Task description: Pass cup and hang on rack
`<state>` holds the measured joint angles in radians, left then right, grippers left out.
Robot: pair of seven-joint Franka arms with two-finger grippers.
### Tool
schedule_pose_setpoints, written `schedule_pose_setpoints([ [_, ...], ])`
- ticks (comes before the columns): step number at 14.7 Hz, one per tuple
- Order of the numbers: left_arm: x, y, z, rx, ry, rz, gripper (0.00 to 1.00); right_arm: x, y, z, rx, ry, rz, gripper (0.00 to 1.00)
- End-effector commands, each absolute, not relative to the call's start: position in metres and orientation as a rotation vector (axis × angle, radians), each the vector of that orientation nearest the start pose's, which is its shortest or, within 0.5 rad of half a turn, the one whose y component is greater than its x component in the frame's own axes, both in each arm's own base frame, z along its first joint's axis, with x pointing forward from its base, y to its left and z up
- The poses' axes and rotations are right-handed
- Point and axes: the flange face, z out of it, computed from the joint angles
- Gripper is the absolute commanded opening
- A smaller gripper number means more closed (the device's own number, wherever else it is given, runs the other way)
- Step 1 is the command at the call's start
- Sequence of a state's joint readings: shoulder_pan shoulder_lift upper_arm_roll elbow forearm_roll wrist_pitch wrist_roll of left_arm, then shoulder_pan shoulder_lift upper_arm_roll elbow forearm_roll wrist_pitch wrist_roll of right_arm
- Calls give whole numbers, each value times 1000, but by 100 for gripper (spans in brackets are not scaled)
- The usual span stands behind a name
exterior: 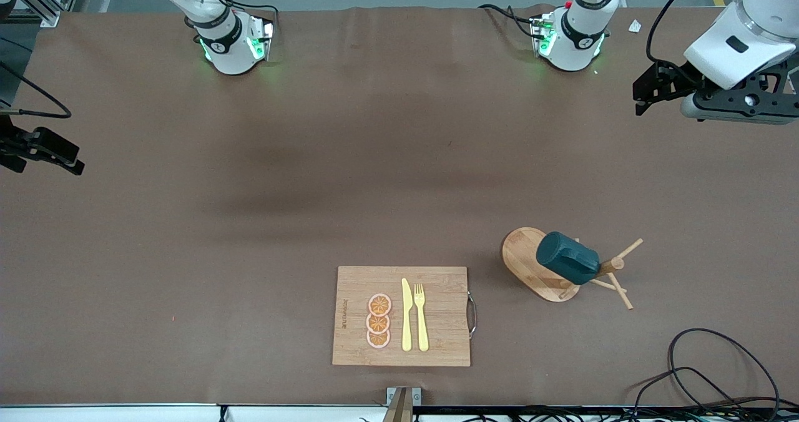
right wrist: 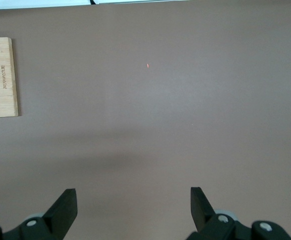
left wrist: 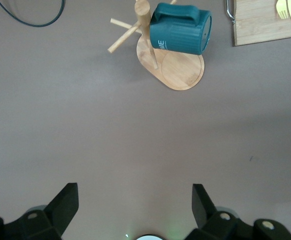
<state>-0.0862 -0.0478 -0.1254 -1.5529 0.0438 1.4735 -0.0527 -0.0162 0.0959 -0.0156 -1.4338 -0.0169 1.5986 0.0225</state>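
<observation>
The dark teal cup (exterior: 567,258) hangs by its handle on a peg of the light wooden rack (exterior: 520,255), tilted on its side over the oval base. It stands toward the left arm's end of the table. The left wrist view shows the cup (left wrist: 180,36) on the rack (left wrist: 184,76) too. My left gripper (exterior: 643,94) is open and empty, held up over bare table near the left arm's end, well apart from the rack; its jaws stand wide in the left wrist view (left wrist: 135,192). My right gripper (exterior: 76,161) is open and empty at the right arm's end, over bare table (right wrist: 134,195).
A bamboo cutting board (exterior: 443,284) with a yellow knife (exterior: 406,316), a yellow fork (exterior: 421,316) and orange slices (exterior: 378,322) lies near the front camera's edge. Black cables (exterior: 705,372) coil at the table corner near the rack. The brown table spreads wide between the arms.
</observation>
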Motion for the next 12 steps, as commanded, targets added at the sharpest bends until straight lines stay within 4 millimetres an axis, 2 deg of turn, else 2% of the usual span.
schedule_pose_setpoints([
  [1,505,-99,648,-3093,210,41,100,579,-17,644,-3147,101,-128,100],
  [5,507,-87,651,-3093,172,25,100,580,-17,643,-3147,101,-126,100],
  [7,510,-82,660,-3093,157,-1,100,580,-17,643,-3147,101,-126,100],
  [12,511,-73,659,-3087,125,6,100,579,-17,644,-3147,101,-128,100],
])
